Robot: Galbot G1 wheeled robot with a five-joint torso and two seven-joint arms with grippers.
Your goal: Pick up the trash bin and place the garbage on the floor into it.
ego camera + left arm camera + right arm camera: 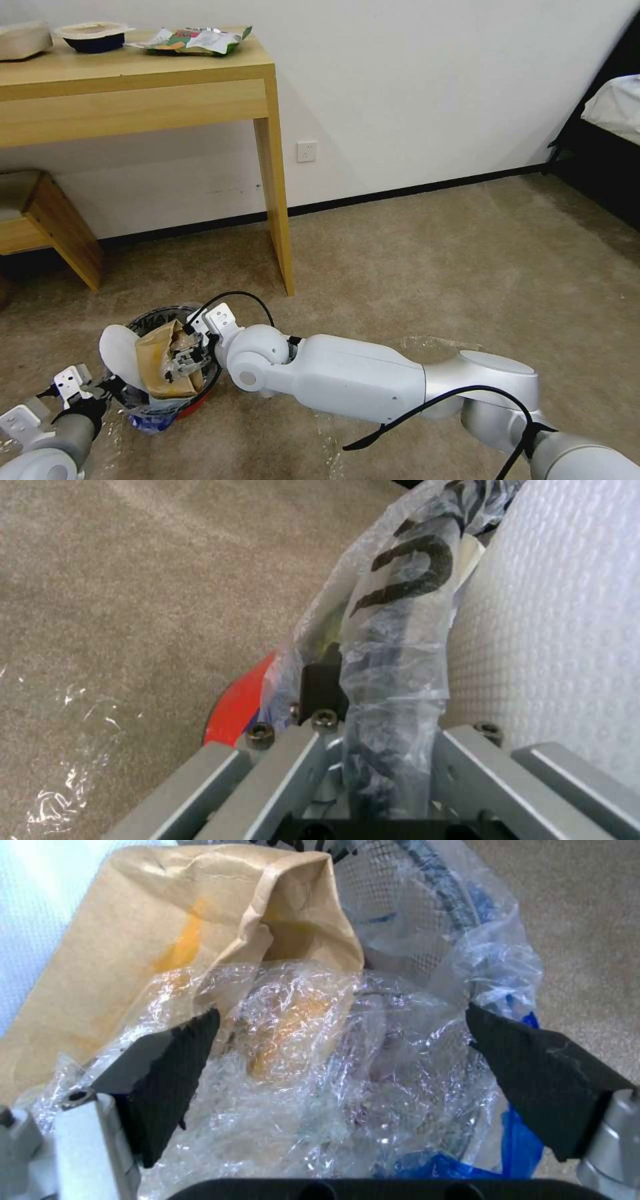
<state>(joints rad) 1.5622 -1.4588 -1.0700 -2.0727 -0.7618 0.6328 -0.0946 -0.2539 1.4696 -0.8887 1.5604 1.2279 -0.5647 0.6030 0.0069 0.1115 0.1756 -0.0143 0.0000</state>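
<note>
Left gripper (100, 387) fingers clamped on trash bin (190, 403) liner, right gripper (340, 1060) fingers apart above it.

I see a wooden desk (133, 87) by the wall | a dark bowl (93, 39) and a snack bag (193, 40) on top of it | a wall socket (307, 151) beside its leg | a bed (617, 110) far right | brown carpet (433, 267).
</note>
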